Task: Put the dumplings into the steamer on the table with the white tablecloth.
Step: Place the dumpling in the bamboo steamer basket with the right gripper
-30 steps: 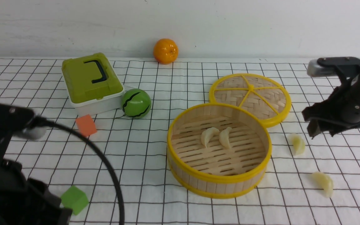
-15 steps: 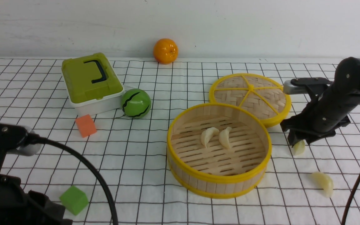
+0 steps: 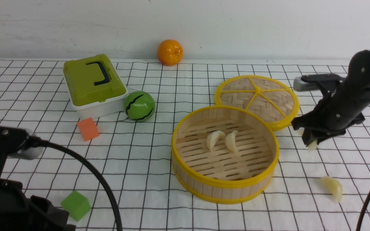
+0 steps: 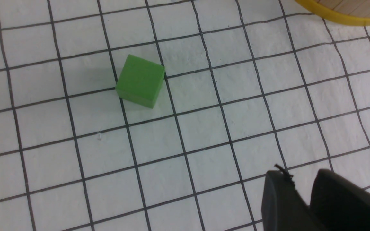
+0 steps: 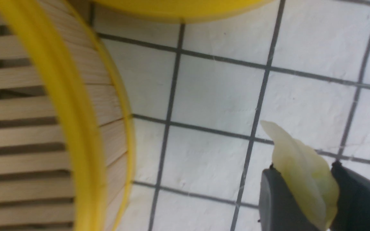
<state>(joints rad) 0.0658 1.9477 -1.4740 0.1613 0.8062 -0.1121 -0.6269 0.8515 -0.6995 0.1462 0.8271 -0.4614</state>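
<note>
The steamer [image 3: 225,185] stands on the table's white tablecloth [image 3: 140,160], with two dumplings [image 3: 214,140] [image 3: 231,141] on its slatted floor. To its right, just off the cloth, my right gripper [image 3: 312,141] is shut on a third dumpling [image 3: 312,146]. The right wrist view shows that dumpling [image 5: 303,179] pinched between the black fingers of the right gripper [image 5: 302,166], beside the steamer's wall [image 5: 66,106]. Another dumpling [image 3: 332,188] lies on the cloth near the front right. My left gripper [image 4: 300,175] hovers at the front left, narrowly open and empty.
The woven lid [image 3: 257,98] lies flat behind the steamer, touching it. A green cube [image 3: 75,204] [image 4: 140,81] sits by my left arm. Further back are an orange block [image 3: 88,128], a green ball [image 3: 139,106], a green box [image 3: 92,83] and an orange [image 3: 170,52].
My right arm came in from the right and down onto the dumpling beside the steamer, closed on it and raised it slightly. The left arm sank a little at the front left.
</note>
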